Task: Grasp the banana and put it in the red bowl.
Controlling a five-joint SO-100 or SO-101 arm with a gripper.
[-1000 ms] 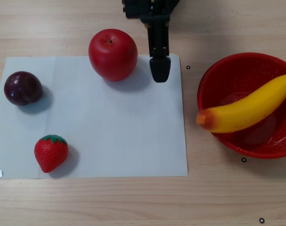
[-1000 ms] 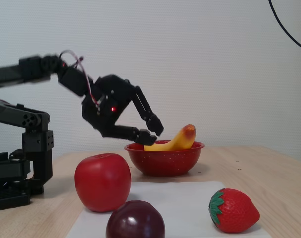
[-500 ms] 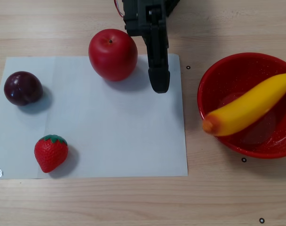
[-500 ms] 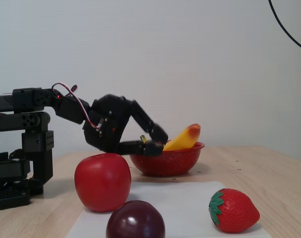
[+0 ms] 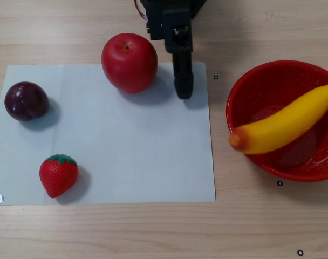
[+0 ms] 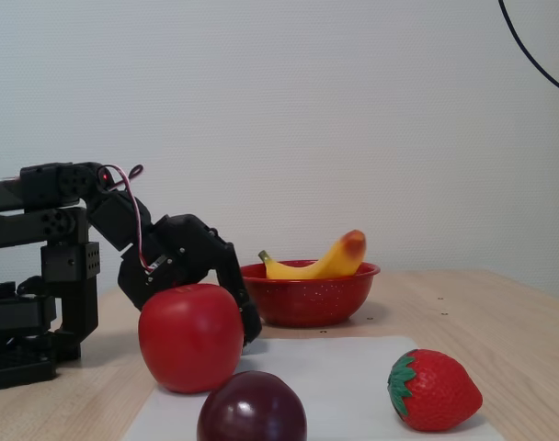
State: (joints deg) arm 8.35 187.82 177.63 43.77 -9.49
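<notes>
— What's behind the setup?

— In the fixed view, a plain white wall (image 6: 353,110) with a fine texture, evenly lit. A thin dark cable (image 6: 535,61) curves across its top right corner.

— And underneath?

— A desk (image 5: 153,232) of light wood with a pale grain running lengthwise. A white sheet of paper (image 5: 142,156) lies flat on it, and small dark ring marks (image 5: 279,183) dot the wood to the right in the other view. Shadows are soft.

A light wooden table (image 5: 261,226) carries a white paper sheet (image 5: 142,156) and the red bowl (image 5: 245,97) (just beside it).
</notes>
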